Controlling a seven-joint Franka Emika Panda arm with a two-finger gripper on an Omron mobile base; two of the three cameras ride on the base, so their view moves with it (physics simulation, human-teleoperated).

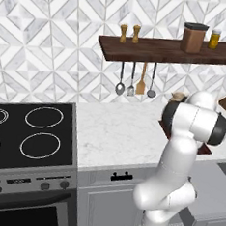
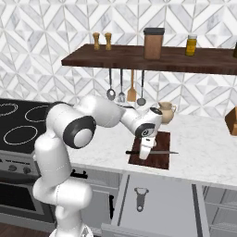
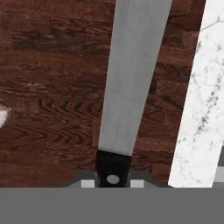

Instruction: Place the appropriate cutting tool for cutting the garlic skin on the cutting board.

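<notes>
While the gripper (image 2: 145, 155) hangs low over the cutting board (image 2: 159, 159), you can see a knife (image 2: 155, 152) lying across the board's near half, its dark handle pointing out past the jaws toward the stove side and its thin blade running the other way. In the hand view the grey blade (image 3: 131, 74) stretches straight away from the jaws over the dark wood grain (image 3: 52, 87), and the black handle end (image 3: 113, 168) sits right between the fingertips at the bottom edge. You cannot tell from these pictures whether the jaws are clamped on that handle or just standing narrowly around it, since the tips are cut off by the frame. A pale scrap (image 3: 3, 116) shows at the hand view's left edge, off to one side of the jaws; it may be the garlic, though too little of it shows to be sure. Beyond the jaws, at the far corner of the board, stands a beige jug (image 2: 166, 112). Below the jaws, an open drawer (image 2: 159, 203) holds a peeler (image 2: 140, 198). The marble counter (image 3: 201, 109) runs alongside the board.
</notes>
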